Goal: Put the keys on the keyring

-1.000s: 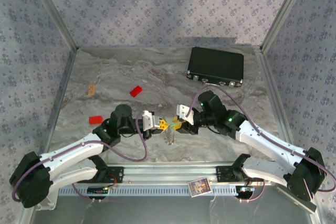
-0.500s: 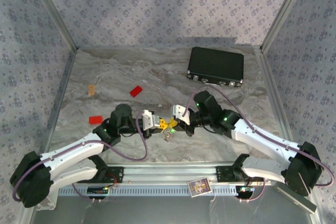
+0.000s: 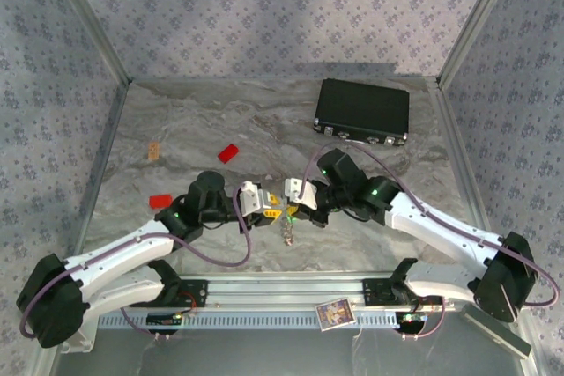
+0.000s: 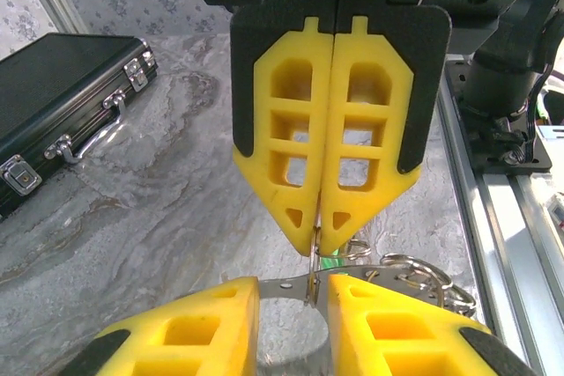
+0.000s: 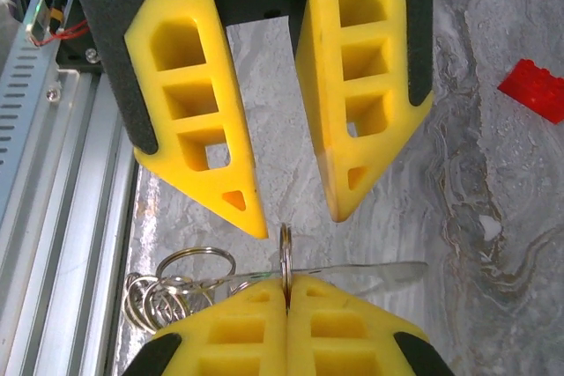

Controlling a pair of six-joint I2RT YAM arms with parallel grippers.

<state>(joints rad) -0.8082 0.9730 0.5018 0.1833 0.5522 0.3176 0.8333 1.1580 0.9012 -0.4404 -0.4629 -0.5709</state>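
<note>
My right gripper [image 5: 286,283] is shut on the keyring [image 5: 285,248], a thin silvery loop seen edge-on and standing upright from its fingertips. A flat silvery key blade [image 5: 379,270] runs crosswise at the ring; a bit of green [image 4: 330,258] shows behind it. My left gripper [image 4: 295,292] faces the right gripper [image 4: 315,239] tip to tip and is open, with the key blade [image 4: 282,286] lying across its gap. Smaller rings and the beaded chain [image 3: 286,232] hang below the two grippers. The red key is out of view.
The black case [image 3: 362,112] lies at the back right. Two red blocks [image 3: 228,152] [image 3: 160,201] and a small tan piece [image 3: 154,151] lie on the left half of the table. The aluminium rail [image 3: 282,292] runs along the near edge behind both grippers.
The right arm has barely moved, its gripper still tip to tip with the left gripper. The chain now hangs lower beneath them.
</note>
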